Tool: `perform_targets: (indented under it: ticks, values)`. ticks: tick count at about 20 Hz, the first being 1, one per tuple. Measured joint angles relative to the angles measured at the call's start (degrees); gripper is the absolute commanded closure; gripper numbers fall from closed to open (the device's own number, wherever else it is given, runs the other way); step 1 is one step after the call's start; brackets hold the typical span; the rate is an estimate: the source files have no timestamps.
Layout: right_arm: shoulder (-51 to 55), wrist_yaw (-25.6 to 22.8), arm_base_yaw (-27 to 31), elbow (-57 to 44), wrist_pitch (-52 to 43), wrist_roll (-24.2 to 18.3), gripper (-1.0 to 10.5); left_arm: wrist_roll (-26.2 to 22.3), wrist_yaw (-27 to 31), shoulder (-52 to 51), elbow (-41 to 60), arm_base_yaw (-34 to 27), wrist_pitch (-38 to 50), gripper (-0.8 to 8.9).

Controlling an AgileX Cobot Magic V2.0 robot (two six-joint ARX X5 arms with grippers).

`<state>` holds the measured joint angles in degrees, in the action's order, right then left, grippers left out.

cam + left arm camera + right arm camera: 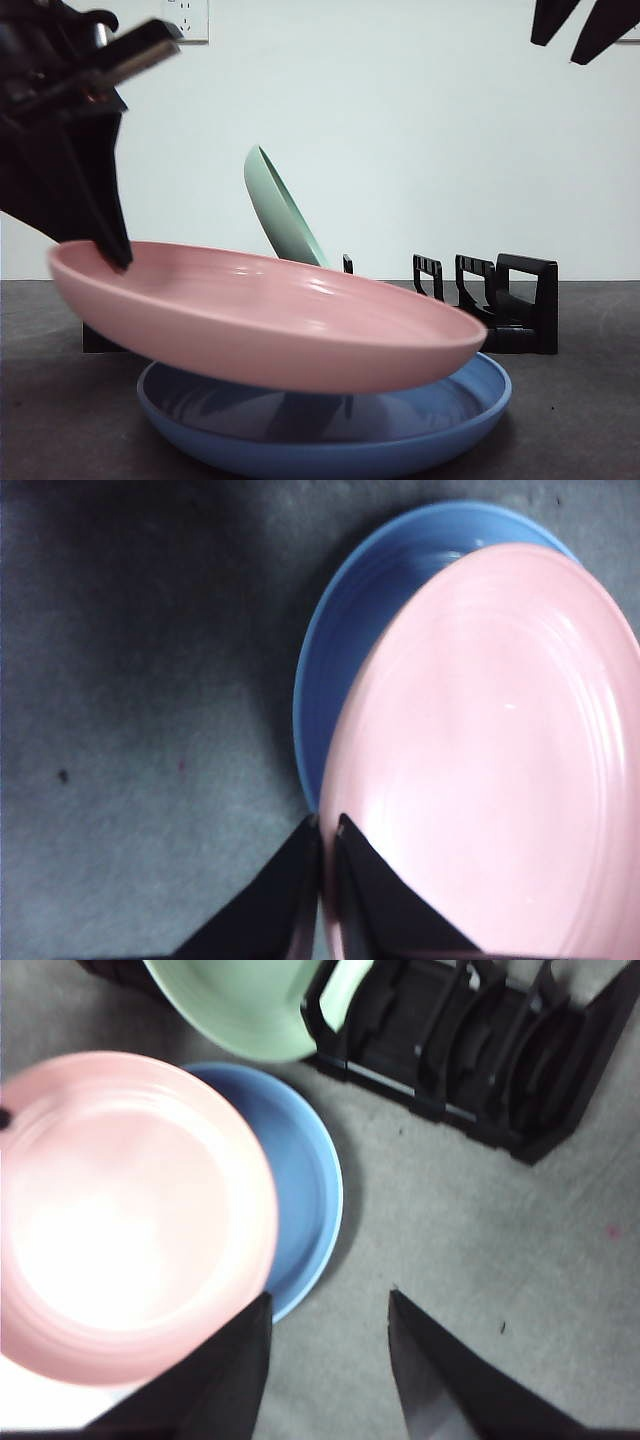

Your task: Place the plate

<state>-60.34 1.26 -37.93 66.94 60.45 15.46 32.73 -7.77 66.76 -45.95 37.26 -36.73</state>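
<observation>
My left gripper (112,255) is shut on the rim of a pink plate (270,315) and holds it nearly flat above a blue plate (330,425) that lies on the table. In the left wrist view the jaws (328,825) pinch the pink plate's (490,750) edge, with the blue plate (350,630) under it. A green plate (280,210) stands tilted in the black rack (500,300) behind. My right gripper (330,1305) is open and empty, high at the top right of the front view (580,30).
The black rack (470,1050) has several empty slots beside the green plate (240,1005). The dark grey table (580,420) runs to a white wall with an outlet (187,18).
</observation>
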Motion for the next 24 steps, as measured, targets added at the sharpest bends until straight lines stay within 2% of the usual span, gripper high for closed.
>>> perform_targets:
  ticks: [4, 13, 14, 17, 18, 20, 24]
  values:
    - [0.0, 0.0, 0.0, 0.0, -1.6, 0.0, 7.6, 1.0, -0.1, 4.3, 0.0, 0.0, 5.1, 8.04]
    - [0.0, 0.0, 0.0, 0.0, -1.6, 0.0, 7.6, 1.4, -0.1, 10.8, 0.0, 0.0, 8.9, 8.04]
    - [0.0, 0.0, 0.0, 0.0, -1.6, 0.0, 7.6, 1.4, -0.1, 11.0, 0.0, 0.0, 8.9, 7.92]
    - [0.0, 0.0, 0.0, 0.0, -1.6, 0.0, 7.6, 1.8, -0.1, 11.0, 0.0, 0.0, 8.9, 6.04]
    - [0.0, 0.0, 0.0, 0.0, -1.6, 0.0, 7.6, 1.9, -0.1, 11.0, 0.0, 0.0, 8.9, 5.73]
    - [0.0, 0.0, 0.0, 0.0, -1.6, 0.0, 7.6, 2.0, -0.5, 10.9, 0.0, 0.0, 7.9, 5.61]
    - [0.0, 0.0, 0.0, 0.0, -1.6, 0.0, 7.6, 1.5, -0.8, 8.0, -3.7, -0.1, -0.8, 5.61]
